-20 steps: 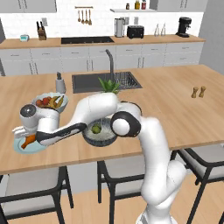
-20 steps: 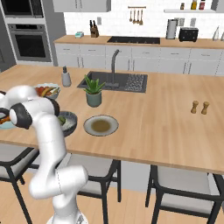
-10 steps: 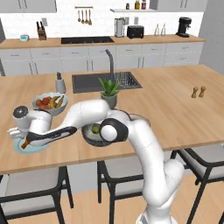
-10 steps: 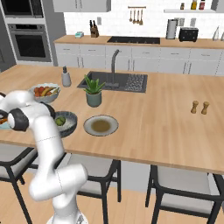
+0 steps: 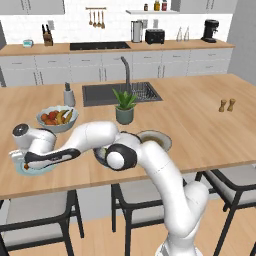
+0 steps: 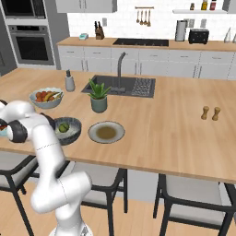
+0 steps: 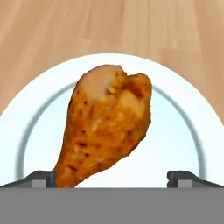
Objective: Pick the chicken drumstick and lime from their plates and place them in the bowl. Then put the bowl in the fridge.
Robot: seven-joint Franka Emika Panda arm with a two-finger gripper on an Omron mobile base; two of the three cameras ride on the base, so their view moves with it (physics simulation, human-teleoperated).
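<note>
Lime (image 6: 63,126) already in dark bowl (image 6: 73,133); you're on drumstick pickup. Claw (image 7: 112,177) spread wide, empty, hovering over drumstick (image 7: 105,122) on light blue plate (image 7: 183,131). Drumstick thick end at 12 o'clock. Next: lower, straddle narrow end, close.

Chicken drumstick (image 7: 106,127) on light blue plate (image 7: 183,131), between open pincer (image 7: 112,179) tips
</note>
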